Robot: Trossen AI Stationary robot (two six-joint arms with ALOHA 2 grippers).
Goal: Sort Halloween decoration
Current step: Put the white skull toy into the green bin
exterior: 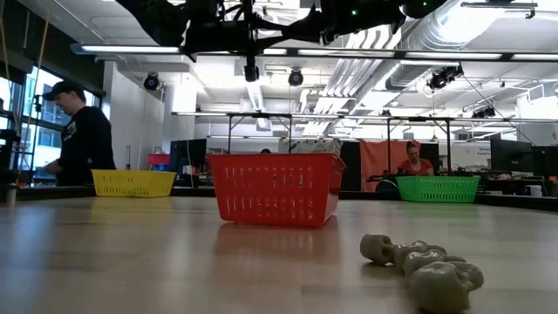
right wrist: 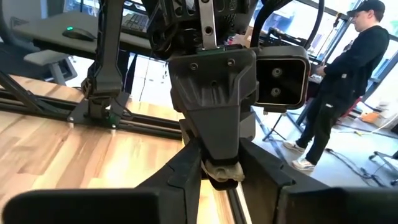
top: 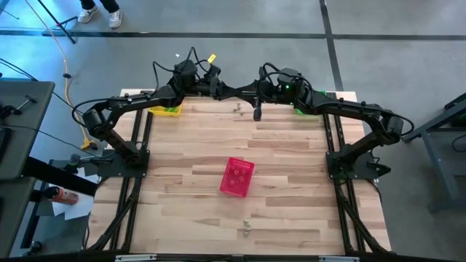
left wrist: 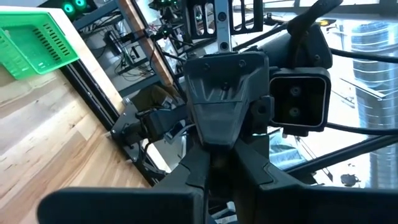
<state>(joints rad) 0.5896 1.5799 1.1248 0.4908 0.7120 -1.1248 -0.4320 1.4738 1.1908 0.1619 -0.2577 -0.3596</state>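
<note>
Apparently mid-handover, up at the far middle of the table (top: pixel 291 167), well above the wood. Right gripper faces the left gripper nose to nose, pinching a small pale trinket (right wrist: pixel 221 172) at its tips. Cannot tell the left gripper's state: close in on the trinket, but no clear sign of a grip or of contact. Looks like a pass of one decoration between arms, on the way to a basket. Which basket it belongs in cannot be judged; the colour reads only as pale. Yellow basket (top: pixel 166 110) sits at the far left corner under the left arm, green basket (top: pixel 302 109) at the far right under the right arm, and pink basket (top: pixel 237 177) in the table's middle, well apart from both grippers. A second decoration, a pale bone (top: pixel 247 228), lies loose near the front edge, untouched and near no basket. Next probably calls for a firm clamp by the left gripper before any release by the right, then a clean back-off with no snag. After that, a carry over a basket and a drop inside its rim. Risk: trinket is tiny, so easy to slip out between the two grips.
</note>
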